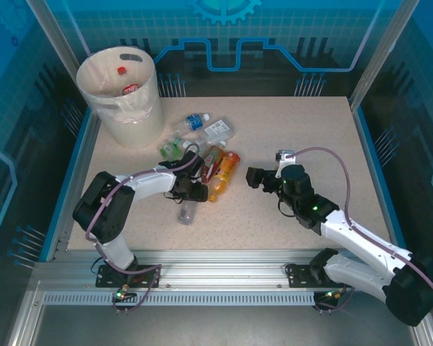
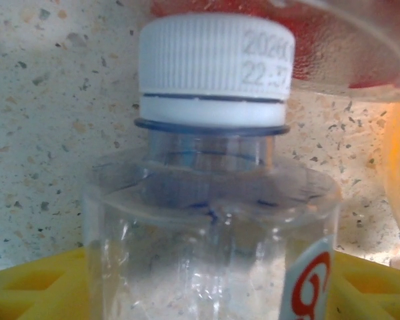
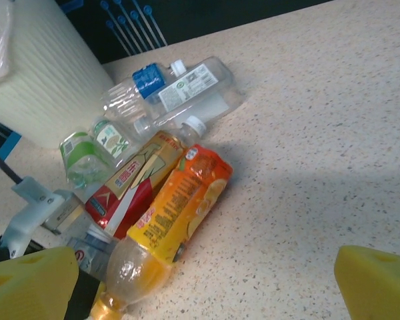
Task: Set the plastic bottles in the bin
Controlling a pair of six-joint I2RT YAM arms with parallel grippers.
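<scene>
A clear plastic bottle [image 2: 210,220] with a white cap and a red-and-white label lies between my left gripper's [image 2: 210,293] yellow pads [image 2: 27,290], which press on both its sides. From above, this gripper [image 1: 190,193] sits low over that bottle [image 1: 187,212], just in front of the pile. The pile holds an orange bottle [image 3: 177,213], a red-and-gold labelled one [image 3: 130,187], a green-labelled one [image 3: 87,157], a blue-labelled one [image 3: 140,83] and a white-labelled one [image 3: 197,87]. My right gripper [image 1: 256,176] hovers open to their right, nothing between its fingers [image 3: 33,280]. The bin [image 1: 123,94] stands far left.
The bin holds a red-capped bottle [image 1: 120,71] and a red-labelled one [image 1: 130,89] inside its clear liner. Bare speckled tabletop [image 1: 303,137] stretches right of the pile. Metal frame posts and blue walls ring the table.
</scene>
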